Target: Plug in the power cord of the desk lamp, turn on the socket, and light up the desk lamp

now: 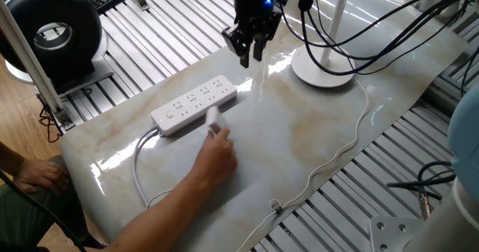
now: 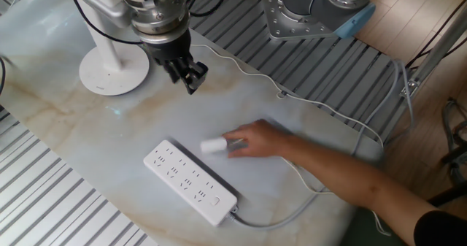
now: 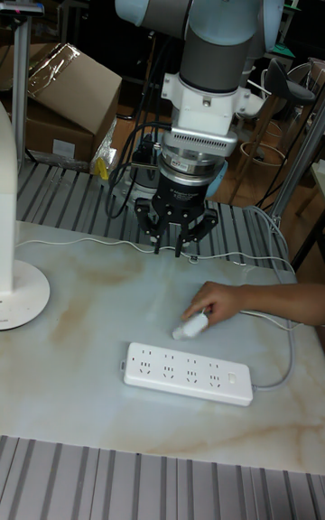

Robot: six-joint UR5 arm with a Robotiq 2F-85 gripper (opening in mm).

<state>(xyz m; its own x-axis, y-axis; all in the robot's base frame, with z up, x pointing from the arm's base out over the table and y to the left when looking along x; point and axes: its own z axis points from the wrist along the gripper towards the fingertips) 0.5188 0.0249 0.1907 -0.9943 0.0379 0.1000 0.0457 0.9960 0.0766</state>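
A person's hand (image 2: 255,140) sets the plug (image 2: 212,145) of the lamp's power cord (image 1: 329,166) on the table, just beside the power strip (image 2: 190,182) at its 12 o'clock. The gripper (image 2: 188,74) hangs empty above, fingers slightly parted. The lamp (image 2: 113,67) stands at 10 o'clock. A clean pickup likely means waiting for the hand to clear, then gripping the plug's flat sides squarely.

White plug (image 2: 212,145) beside socket (image 2: 190,181)

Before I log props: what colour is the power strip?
White; the socket shows best in the other fixed view.
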